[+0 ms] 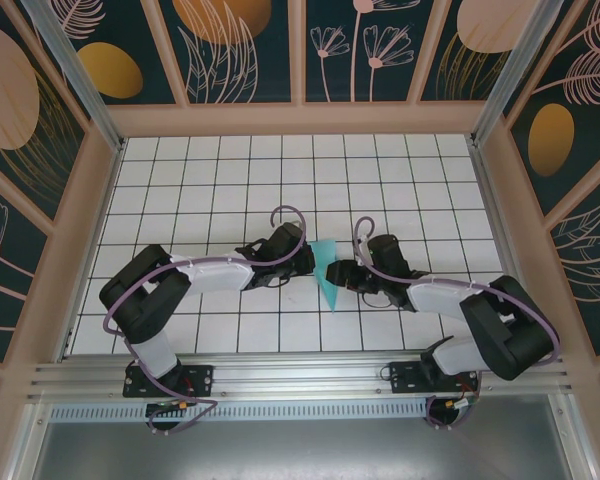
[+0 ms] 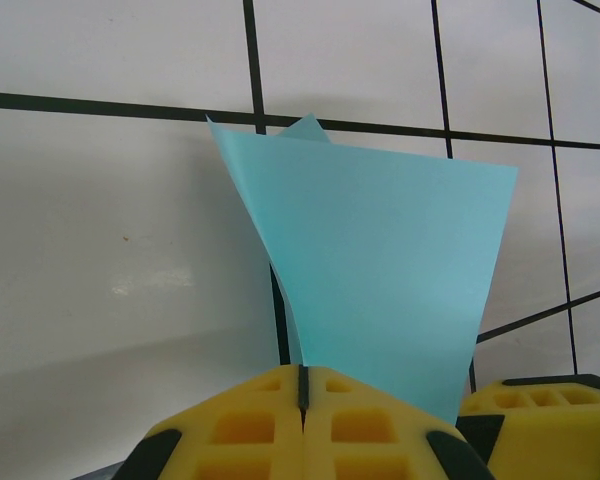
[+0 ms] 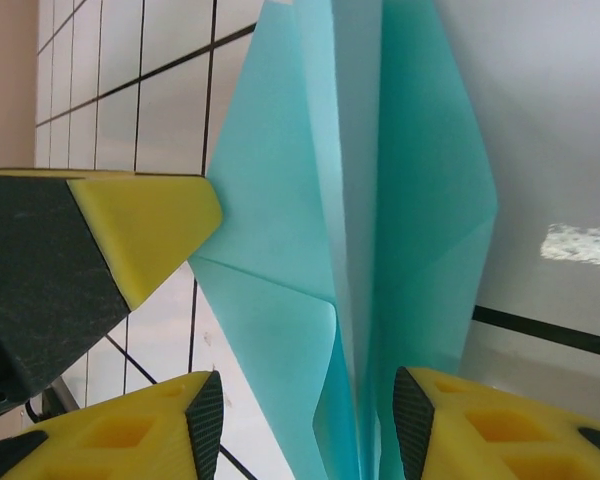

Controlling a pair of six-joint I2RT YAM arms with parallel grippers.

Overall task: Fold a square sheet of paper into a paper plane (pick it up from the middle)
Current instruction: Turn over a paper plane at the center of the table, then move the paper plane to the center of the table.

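A white worktop (image 1: 180,180) ruled into a black grid fills the floor of the enclosure, with walls (image 1: 40,120) of dark panels painted with pale plants and orange discs on three sides. The left arm (image 1: 210,272) and the right arm (image 1: 450,295) both reach inward from their bases at the near edge and meet near the middle of the grid.

Between them is the paper plane (image 1: 327,272), a light cyan sheet folded narrow. From above it is a slim wedge, broad at the far end and tapering to a point toward the near edge. The right wrist camera shows a long centre crease with layered flaps on either side (image 3: 280,240). In the left wrist camera it rises clear of the tiles as a wide panel that narrows toward the grip (image 2: 380,260).

The left jaws are closed on the paper plane: the yellow fingers (image 2: 250,430) meet with no gap, pinching its narrow lower edge. The right jaws stand apart, their yellow fingers (image 3: 500,430) on either side of the folded layers, with a clear gap on one side and the dark pad on the other just beside the paper. One of the left arm's fingers (image 3: 140,230) sits just beside the paper's flank in the right wrist view.
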